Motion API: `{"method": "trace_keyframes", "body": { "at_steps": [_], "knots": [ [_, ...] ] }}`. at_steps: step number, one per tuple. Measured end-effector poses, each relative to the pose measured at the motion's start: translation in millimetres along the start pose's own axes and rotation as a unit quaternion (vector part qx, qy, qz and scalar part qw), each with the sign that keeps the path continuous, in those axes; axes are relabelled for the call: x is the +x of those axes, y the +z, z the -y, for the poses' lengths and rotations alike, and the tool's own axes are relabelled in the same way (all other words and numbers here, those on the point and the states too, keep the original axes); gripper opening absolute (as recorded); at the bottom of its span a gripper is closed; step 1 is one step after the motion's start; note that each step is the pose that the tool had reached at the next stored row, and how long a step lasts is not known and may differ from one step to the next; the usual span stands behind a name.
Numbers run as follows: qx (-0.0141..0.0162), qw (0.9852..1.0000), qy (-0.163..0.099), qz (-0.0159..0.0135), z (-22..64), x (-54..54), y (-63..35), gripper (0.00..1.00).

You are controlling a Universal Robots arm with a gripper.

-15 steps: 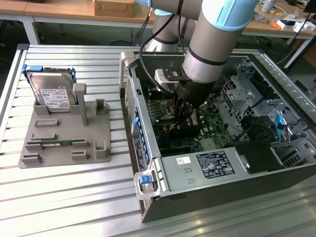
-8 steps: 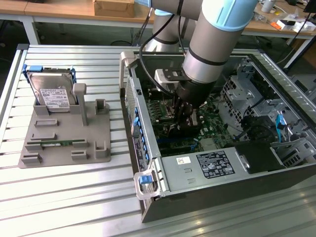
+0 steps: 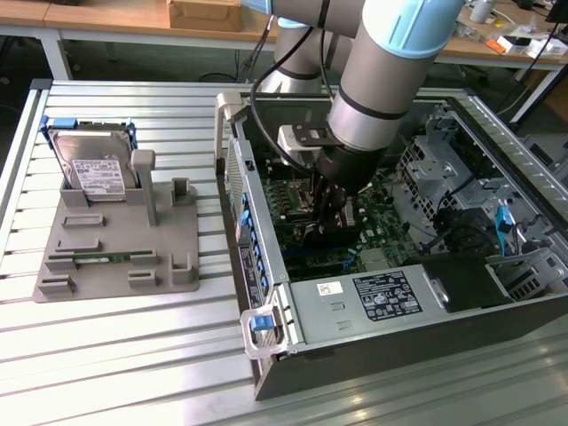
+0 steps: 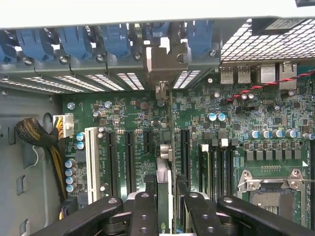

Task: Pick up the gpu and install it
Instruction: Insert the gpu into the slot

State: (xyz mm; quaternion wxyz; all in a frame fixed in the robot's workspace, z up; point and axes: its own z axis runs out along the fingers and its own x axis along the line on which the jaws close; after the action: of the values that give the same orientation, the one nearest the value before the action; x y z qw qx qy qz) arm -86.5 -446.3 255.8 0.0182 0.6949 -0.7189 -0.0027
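We see the arm reaching down into an open computer case (image 3: 355, 311) that lies on its side on a slatted metal table (image 3: 133, 355); from the exterior view the gripper (image 3: 330, 213) sits low over the green motherboard (image 3: 377, 232), though its fingers are hard to read against the dark parts there; the wrist view fills that in, showing the black fingers (image 4: 142, 211) closed on the gpu (image 4: 165, 191), a thin card seen edge-on and standing upright over the motherboard's long expansion slots (image 4: 129, 162), its silver end bracket (image 4: 161, 64) up against the case's rear wall beside a row of blue slot clips (image 4: 74, 42); we cannot tell whether the card is fully seated in a slot; the wrist view also gives us a white slot (image 4: 91, 162), a bundle of sleeved cables (image 4: 34, 135) and the empty processor socket (image 4: 273, 189); the exterior view alone takes in the grey parts fixture (image 3: 120, 257) at its left, holding a silver hard drive (image 3: 93, 169) with a white label and blue frame; beyond the table stand wooden workbenches (image 3: 115, 18), one carrying a cardboard box (image 3: 206, 12).
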Motion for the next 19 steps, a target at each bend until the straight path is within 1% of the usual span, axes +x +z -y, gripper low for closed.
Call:
{"method": "trace_keyframes", "body": {
  "at_steps": [6, 8, 9, 10, 15, 16, 18, 19],
  "knots": [
    [-0.0001, 1.0000, 0.000, 0.0005, 0.0, 0.0, 0.1, 0.26],
    [0.0002, 1.0000, 0.000, 0.0011, 0.0, -0.1, -1.3, 0.26],
    [-0.0002, 1.0000, 0.000, 0.0002, -0.2, 0.2, -5.5, 0.26],
    [0.0000, 1.0000, 0.000, 0.0006, -0.2, 0.2, -6.6, 0.26],
    [-0.0001, 1.0000, -0.001, 0.0006, -0.2, 0.2, -6.6, 0.26],
    [0.0000, 1.0000, -0.004, 0.0005, -0.2, 0.2, -6.5, 0.26],
    [0.0004, 0.9998, -0.022, 0.0001, -0.2, 0.2, -6.3, 0.26],
    [0.0005, 0.9997, -0.023, 0.0001, -0.3, 0.2, -6.2, 0.26]
  ]
}}
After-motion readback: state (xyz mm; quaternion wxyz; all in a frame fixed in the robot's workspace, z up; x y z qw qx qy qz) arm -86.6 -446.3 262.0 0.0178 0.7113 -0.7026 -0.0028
